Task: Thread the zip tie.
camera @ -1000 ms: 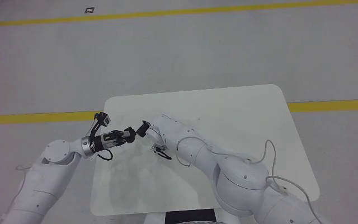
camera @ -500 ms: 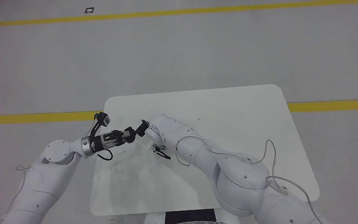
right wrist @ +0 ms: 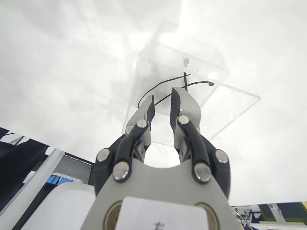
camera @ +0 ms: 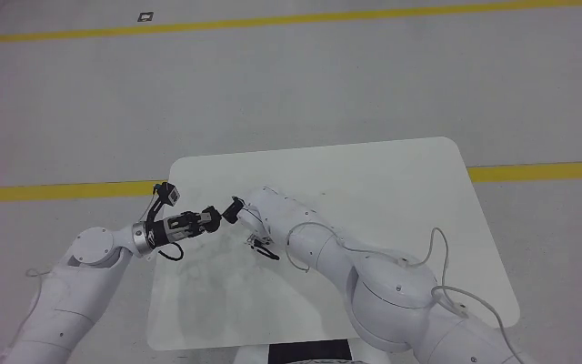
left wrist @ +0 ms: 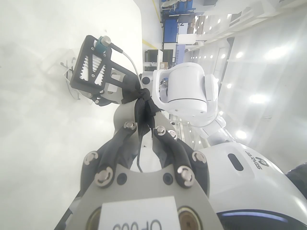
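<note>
Looking down from above, the left gripper (camera: 211, 219) and the right gripper (camera: 260, 245) hung close together over the left part of the white table (camera: 391, 173). The left one lay level and pointed at the other arm's wrist, while the right one pointed down at the table. Against the picture from a second earlier, the right gripper had hardly moved, and the left arm had not stirred. The tie itself was too thin to make out from up there.

From the left wrist, the left gripper's fingers (left wrist: 141, 116) were pressed together with no gap. A thin black strand, which I took for the zip tie (left wrist: 139, 154), ran back from between them toward the palm. Just beyond their tips stood the black camera bracket (left wrist: 92, 65) on the other arm's wrist.

From the right wrist, the right gripper's fingers (right wrist: 150, 111) stood a narrow way apart and gripped nothing. Beneath them a clear box (right wrist: 215, 106) lay on the table with spare ties (right wrist: 211, 83) curled inside it. One strand ran under the gap between the tips, but I could not tell whether they touched it.

So small a shift read as fine lining-up. One tie was held, nothing was threaded yet, and the right fingers seemed to be settling over a strand to pinch.
</note>
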`<state>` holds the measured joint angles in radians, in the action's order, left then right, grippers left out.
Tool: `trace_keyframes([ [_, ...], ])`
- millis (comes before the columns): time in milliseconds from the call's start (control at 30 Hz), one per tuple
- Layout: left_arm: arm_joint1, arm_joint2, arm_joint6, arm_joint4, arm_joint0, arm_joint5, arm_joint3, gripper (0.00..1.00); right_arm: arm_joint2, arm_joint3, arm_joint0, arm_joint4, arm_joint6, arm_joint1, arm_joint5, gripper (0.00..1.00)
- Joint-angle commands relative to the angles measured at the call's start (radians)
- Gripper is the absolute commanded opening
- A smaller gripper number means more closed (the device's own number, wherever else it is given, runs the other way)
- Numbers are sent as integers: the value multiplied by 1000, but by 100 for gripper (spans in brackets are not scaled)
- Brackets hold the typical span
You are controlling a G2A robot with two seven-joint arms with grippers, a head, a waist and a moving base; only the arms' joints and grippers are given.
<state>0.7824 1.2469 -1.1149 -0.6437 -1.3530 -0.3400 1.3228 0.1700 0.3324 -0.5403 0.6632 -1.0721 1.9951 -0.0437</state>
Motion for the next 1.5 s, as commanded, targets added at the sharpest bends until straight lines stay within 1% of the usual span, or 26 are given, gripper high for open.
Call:
trace_keyframes([
  [0, 0, 0, 0, 0, 0, 0, 0, 0, 0, -1, -1, 1, -1, 0, 0, 14],
  [67, 0, 0, 0, 0, 0, 0, 0, 0, 0, -3, -2, 1, -2, 0, 0, 5],
  [133, 0, 0, 0, 0, 0, 0, 0, 0, 0, -5, -1, -1, -3, -1, 0, 0],
  [500, 0, 0, 0, 0, 0, 0, 0, 0, 0, -10, 18, -3, -11, 0, 3, 0],
  [600, 0, 0, 0, 0, 0, 0, 0, 0, 0, -9, 28, -6, -20, 1, -5, 0],
  [867, 0, 0, 0, 0, 0, 0, 0, 0, 3, -17, 54, -36, -51, 2, -51, 0],
  [1100, 0, 0, 0, 0, 0, 0, 0, 0, 15, -23, 87, -66, -72, 3, -105, 0],
  [1267, 0, 0, 0, 0, 0, 0, 0, 0, 29, -33, 107, -92, -104, 3, -162, 0],
  [1467, 0, 0, 0, 0, 0, 0, 0, 0, 47, -48, 131, -109, -110, 2, -197, 0],
])
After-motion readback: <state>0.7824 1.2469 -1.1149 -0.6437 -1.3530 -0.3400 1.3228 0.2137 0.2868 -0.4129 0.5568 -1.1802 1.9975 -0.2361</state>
